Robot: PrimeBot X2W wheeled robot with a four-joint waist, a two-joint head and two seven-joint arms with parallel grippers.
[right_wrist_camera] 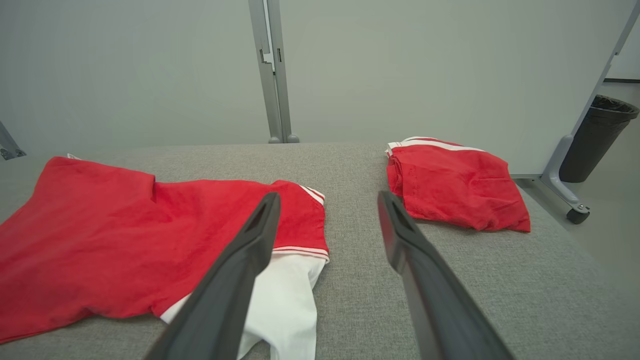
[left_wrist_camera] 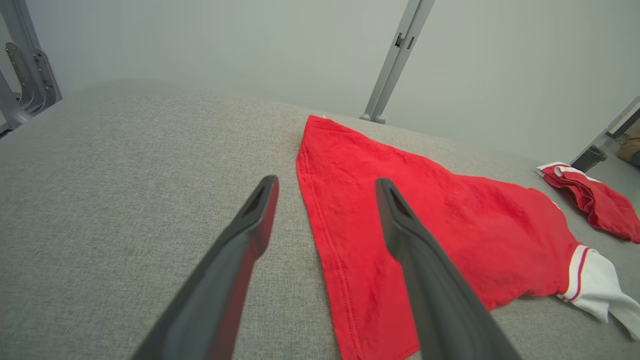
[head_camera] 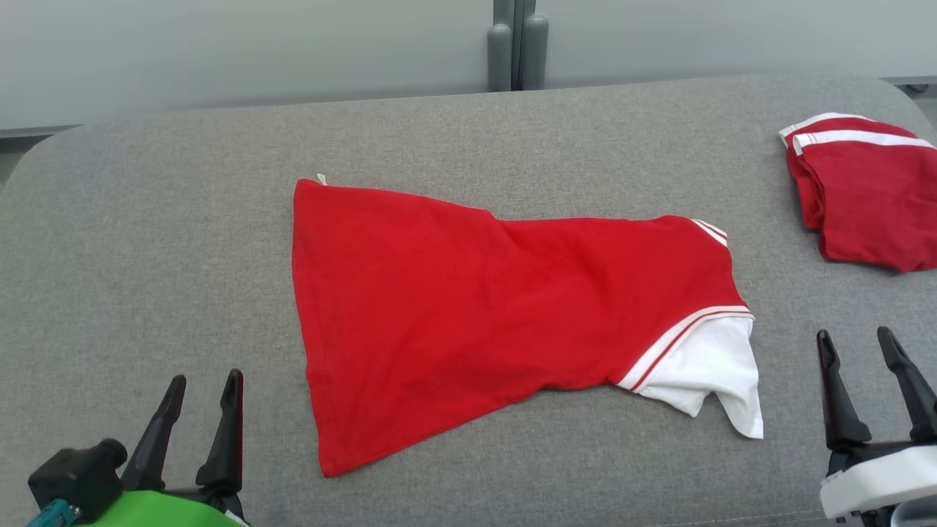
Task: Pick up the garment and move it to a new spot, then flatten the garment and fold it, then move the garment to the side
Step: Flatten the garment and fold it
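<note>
The one container is a dark bin (right_wrist_camera: 595, 137) on the floor past the table's right end, seen from the right wrist. It has a black liner (right_wrist_camera: 614, 104) over its rim, and what is inside cannot be seen. The garment (head_camera: 476, 315), a red shirt, lies spread near the middle of the grey table (head_camera: 146, 219). Its hem side faces the robot's left and a white sleeve (head_camera: 710, 366) with red and white trim points right and toward the robot. It is not quite flat: a crease runs across its middle and the sleeve is crumpled. A second red garment, a folded pile (head_camera: 871, 197), sits at the far right of the table, well apart from the shirt. Nothing lies between either gripper and the shirt. The left gripper (head_camera: 206, 378) is at the near left, jaws wide apart and empty, clear of the hem. The right gripper (head_camera: 854, 333) is at the near right, also spread wide and holding nothing, just beside the sleeve and nearer the robot than the pile. A grey post (head_camera: 518, 44) stands behind the table against a pale wall. The head view shows a small white tag (head_camera: 320, 178) at the shirt's far left corner. The left wrist view adds a metal bracket (left_wrist_camera: 27, 75) off the table's left end, and the right wrist view adds a caster (right_wrist_camera: 577, 215) on a frame leg beside the bin.
</note>
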